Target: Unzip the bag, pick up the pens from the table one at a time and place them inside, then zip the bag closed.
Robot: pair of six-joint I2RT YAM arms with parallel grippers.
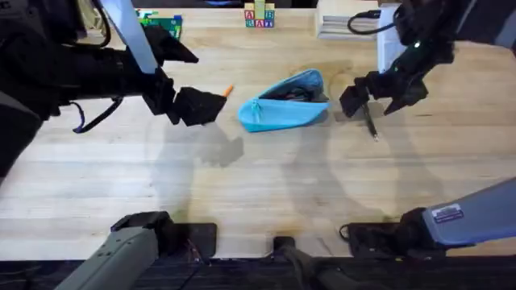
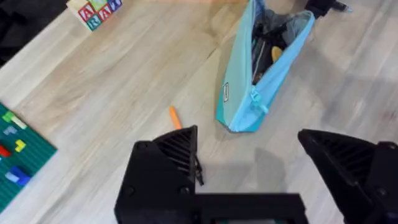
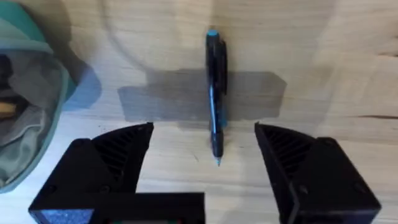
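Note:
The light-blue bag [image 1: 284,101] lies on the table [image 1: 258,185] with its zipper open; the left wrist view shows dark items and something orange inside the bag [image 2: 242,93]. An orange pen [image 1: 227,91] lies to the left of the bag, mostly hidden under my left gripper [image 1: 196,105]. That gripper [image 2: 249,168] is open above the table, and the orange pen [image 2: 175,117] pokes out beside one finger. A black pen [image 1: 371,125] with blue trim lies to the right of the bag. My right gripper [image 1: 376,97] hovers open over the black pen [image 3: 216,93], which lies between the fingers of the gripper [image 3: 205,155].
Alphabet blocks [image 1: 259,16] and a green brick plate [image 1: 161,22] sit at the table's far edge, with a white box [image 1: 347,20] at the back right. Bare wood stretches across the table's near half.

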